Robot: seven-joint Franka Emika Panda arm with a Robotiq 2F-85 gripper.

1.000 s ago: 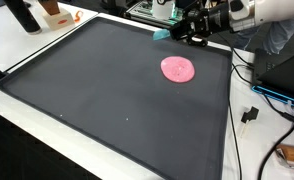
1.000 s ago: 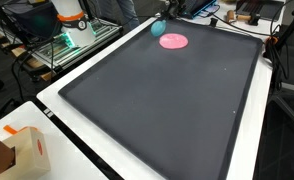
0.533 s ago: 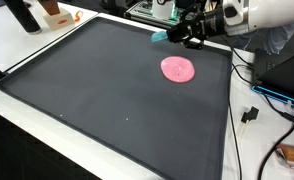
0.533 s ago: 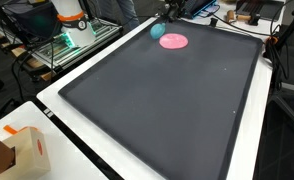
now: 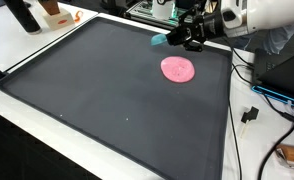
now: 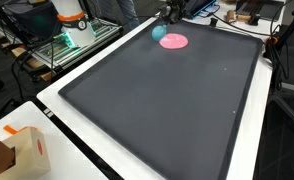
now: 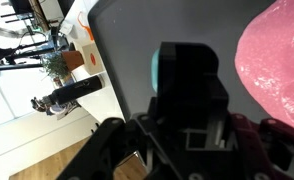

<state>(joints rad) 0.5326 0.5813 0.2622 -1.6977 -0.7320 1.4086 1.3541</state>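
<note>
A small teal object (image 5: 160,40) hangs at the far edge of the black mat (image 5: 107,100), and my gripper (image 5: 173,39) is shut on it. In the wrist view the dark fingers (image 7: 192,80) stand together, with a strip of the teal object (image 7: 158,68) showing at their left side; the rest is hidden. A flat pink disc (image 5: 177,69) lies on the mat just in front of the gripper, and it fills the right of the wrist view as the pink disc (image 7: 277,70). From across the mat, the teal object (image 6: 158,32) sits beside the pink disc (image 6: 174,41).
The mat has a raised black border (image 6: 57,100). A cardboard box (image 6: 22,150) stands off its near corner. Cables (image 5: 249,115) and equipment lie beside the mat's side edge. Bottles and boxes (image 5: 42,12) stand at a far corner.
The gripper has shifted slightly along the mat's far edge and a little lower, taking the teal object with it. The pink disc has not moved.
</note>
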